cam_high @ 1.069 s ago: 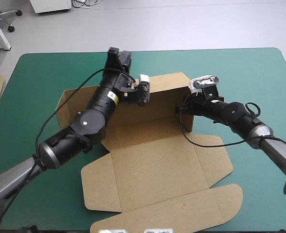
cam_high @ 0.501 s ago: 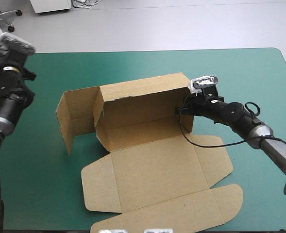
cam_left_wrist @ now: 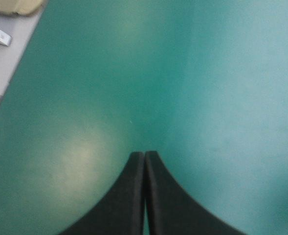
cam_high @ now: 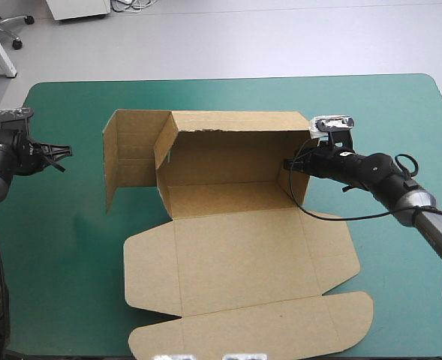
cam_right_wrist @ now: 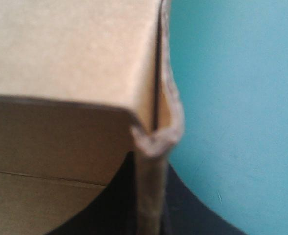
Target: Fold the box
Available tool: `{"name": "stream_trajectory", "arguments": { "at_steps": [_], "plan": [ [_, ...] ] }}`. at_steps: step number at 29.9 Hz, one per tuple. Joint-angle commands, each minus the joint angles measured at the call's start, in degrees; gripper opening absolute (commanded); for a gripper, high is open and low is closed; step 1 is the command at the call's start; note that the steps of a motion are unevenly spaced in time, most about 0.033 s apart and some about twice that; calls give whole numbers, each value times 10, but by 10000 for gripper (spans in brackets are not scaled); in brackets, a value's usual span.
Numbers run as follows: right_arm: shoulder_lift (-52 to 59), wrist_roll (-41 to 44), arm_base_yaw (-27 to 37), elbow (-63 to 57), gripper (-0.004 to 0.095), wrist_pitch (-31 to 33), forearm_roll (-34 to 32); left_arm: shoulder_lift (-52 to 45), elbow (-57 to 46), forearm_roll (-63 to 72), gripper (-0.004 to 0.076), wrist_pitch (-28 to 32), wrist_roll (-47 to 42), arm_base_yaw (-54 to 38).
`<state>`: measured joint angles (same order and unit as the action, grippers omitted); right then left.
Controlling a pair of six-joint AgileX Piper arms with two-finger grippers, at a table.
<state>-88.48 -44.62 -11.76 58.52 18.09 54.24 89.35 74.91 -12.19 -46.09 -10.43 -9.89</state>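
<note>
Box [cam_high: 236, 247]: rear, right walls raised; left flaps untucked, lid flat; judged half done; right tool [cam_high: 290, 163] clamped on right wall; left tool [cam_left_wrist: 144, 155] together, empty, apart from box.

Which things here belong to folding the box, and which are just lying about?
In the job:
box, walls partly raised
right gripper, shut on its right wall
left gripper, shut, over the teal-green cover

Lying about:
pale board edge, beyond the table's edge
</note>
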Motion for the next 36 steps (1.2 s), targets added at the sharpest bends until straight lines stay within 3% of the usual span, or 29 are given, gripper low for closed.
{"name": "stream_trajectory", "arguments": {
  "at_steps": [1, 8, 18, 24, 29, 36],
  "plan": [
    [21, 30, 19, 30, -21, 28, -38, -13, 18, 47, -14, -2, 36, 0],
    [21, 215, 22, 163, -22, 136, -228, -12, 18, 73, -14, 6, 59, 1],
    [8, 350, 22, 369, -22, 328, -398, -12, 18, 67, -14, 8, 73, 1],
    [-42, 369, 22, 467, -22, 478, -416, -12, 18, 68, -14, 7, 73, 1],
    [-83, 389, 22, 512, -22, 530, -423, -12, 18, 68, -14, 0, 77, 1],
    [-115, 405, 22, 517, -21, 533, -428, -12, 18, 69, -14, -13, 93, 1]
  ]
}}
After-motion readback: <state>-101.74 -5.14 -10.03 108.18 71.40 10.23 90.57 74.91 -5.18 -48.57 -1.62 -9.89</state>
